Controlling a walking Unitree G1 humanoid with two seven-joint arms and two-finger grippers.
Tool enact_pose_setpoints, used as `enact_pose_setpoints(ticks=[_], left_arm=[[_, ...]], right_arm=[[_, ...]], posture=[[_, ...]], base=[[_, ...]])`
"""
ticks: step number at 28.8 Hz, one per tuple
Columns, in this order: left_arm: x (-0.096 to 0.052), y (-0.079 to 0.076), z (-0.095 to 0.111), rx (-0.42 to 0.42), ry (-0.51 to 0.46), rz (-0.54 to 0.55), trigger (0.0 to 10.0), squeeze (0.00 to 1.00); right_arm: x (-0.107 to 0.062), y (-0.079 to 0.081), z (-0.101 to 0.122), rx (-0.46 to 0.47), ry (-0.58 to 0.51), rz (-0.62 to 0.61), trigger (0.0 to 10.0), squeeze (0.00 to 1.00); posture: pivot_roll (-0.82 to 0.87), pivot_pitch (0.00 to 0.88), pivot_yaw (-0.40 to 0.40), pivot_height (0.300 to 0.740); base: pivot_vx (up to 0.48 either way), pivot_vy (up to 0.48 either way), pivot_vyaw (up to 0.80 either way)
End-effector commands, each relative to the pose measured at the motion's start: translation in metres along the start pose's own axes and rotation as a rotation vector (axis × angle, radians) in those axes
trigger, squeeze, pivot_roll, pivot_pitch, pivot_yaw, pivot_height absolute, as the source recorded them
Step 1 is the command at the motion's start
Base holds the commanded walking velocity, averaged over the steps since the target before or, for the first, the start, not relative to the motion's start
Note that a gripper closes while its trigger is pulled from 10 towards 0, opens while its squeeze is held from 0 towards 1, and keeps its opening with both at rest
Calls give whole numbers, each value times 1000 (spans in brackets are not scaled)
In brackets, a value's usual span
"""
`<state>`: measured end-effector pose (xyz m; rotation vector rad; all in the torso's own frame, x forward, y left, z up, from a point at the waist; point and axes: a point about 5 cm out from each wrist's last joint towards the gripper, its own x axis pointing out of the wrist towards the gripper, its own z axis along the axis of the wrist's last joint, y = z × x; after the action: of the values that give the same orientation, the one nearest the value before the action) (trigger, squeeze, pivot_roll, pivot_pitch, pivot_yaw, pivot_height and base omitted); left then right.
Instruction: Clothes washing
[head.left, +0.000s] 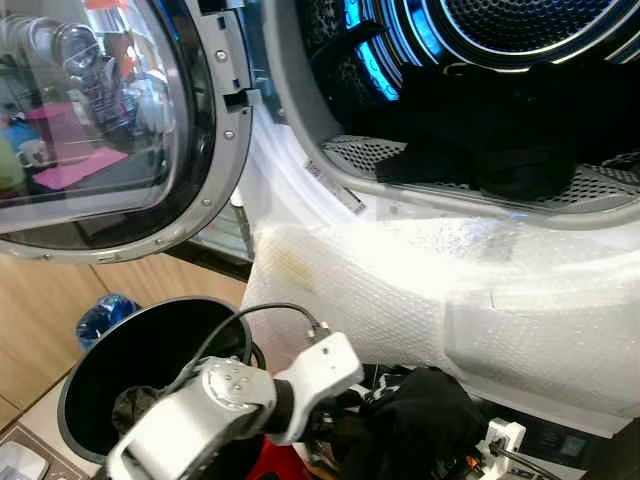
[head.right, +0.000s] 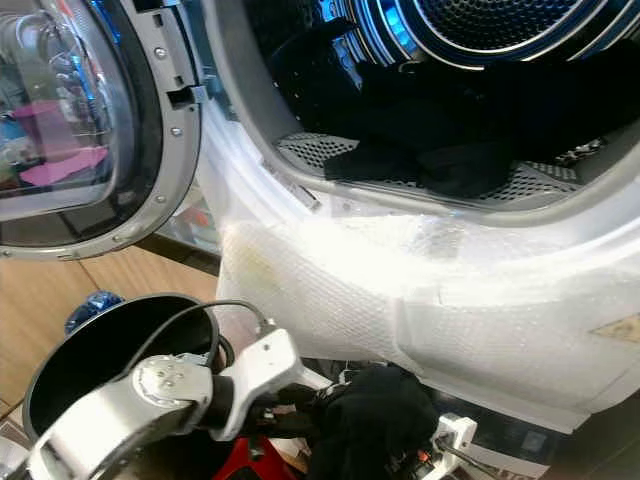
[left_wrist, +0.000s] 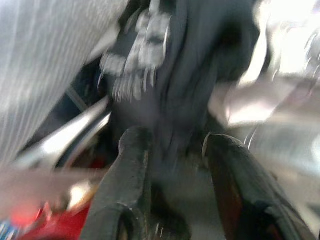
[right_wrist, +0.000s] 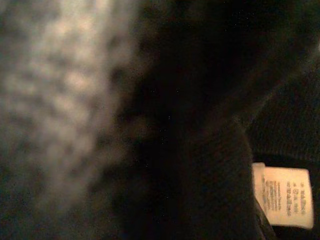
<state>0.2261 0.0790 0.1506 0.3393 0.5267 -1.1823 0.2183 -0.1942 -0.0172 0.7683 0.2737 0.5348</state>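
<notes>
L pincer (left_wrist: 172, 150) was at a black garment (head.left: 420, 420) w/ fingers open, below the washer's open drum (head.left: 480, 90). R pincer's state: can't tell. Black bin (head.left: 150, 350) sat beside.

1. The washing machine drum opening (head.left: 470, 90) is open at the front; its upper space is unobstructed.
2. Dark clothes (head.left: 500, 150) lie on the drum floor and take up the lower part of the opening.
3. The round glass door (head.left: 110, 120) stands swung out to the left, blocking that side.
4. The bubble-wrapped front panel (head.left: 400, 290) closes the path below the opening.
5. A black bin (head.left: 150, 350) stands below the door, mouth open upward.
</notes>
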Motion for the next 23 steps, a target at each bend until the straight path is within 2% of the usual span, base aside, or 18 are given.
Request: enact_pose_setpoints(ticks=[1,3,4,5,6,8,10,12,16,17,18,23], left_arm=[[-7,5,-10,14,60,46,10000,1000],[-11,15,-19,45,91,148,10000,1000],[-11,15,-19,45,91,148,10000,1000],[-15,22,-17,43,47,208,10000,1000],[-18,25,-14,7,14,232,10000,1000],[-24,26,-10,-36,-42,241,10000,1000],[-35,27,-6,-38,-119,259,10000,1000],[-49,28,-11,-35,-164,303,10000,1000],[-58,33,-29,-41,-125,410,10000,1000],[-59,36,-34,-75,-143,441,10000,863],[-59,38,-39,-95,-165,485,10000,0],[-60,44,-42,-97,-180,555,10000,0]], right_arm=[[2,1,1,-5,-17,3,0,0],[2,1,2,-5,-19,14,0,0],[2,1,2,-5,-19,14,0,0],[2,2,2,-5,-15,22,0,0],[2,2,1,-5,-9,26,0,0],[1,2,-1,-4,5,34,0,0],[-1,4,-7,-3,38,45,0,0],[-6,6,-19,-5,107,68,0,0],[-14,11,-36,-31,239,120,0,0],[-16,14,-40,-34,271,149,0,0],[-18,18,-44,-37,307,191,0,0],[-21,24,-47,-48,342,250,0,0]], posture=[[22,0,138,740],[20,0,139,740],[20,0,139,740],[20,0,139,740],[20,0,139,740],[20,0,140,740],[21,0,140,740],[24,0,138,740],[34,0,134,740],[36,0,133,740],[40,0,126,740],[35,0,125,740]], base=[[0,0,0],[0,0,0],[0,0,0],[0,0,0],[0,0,0],[0,0,0],[0,0,0],[0,0,0],[0,0,0],[0,0,0],[0,0,0],[0,0,0]])
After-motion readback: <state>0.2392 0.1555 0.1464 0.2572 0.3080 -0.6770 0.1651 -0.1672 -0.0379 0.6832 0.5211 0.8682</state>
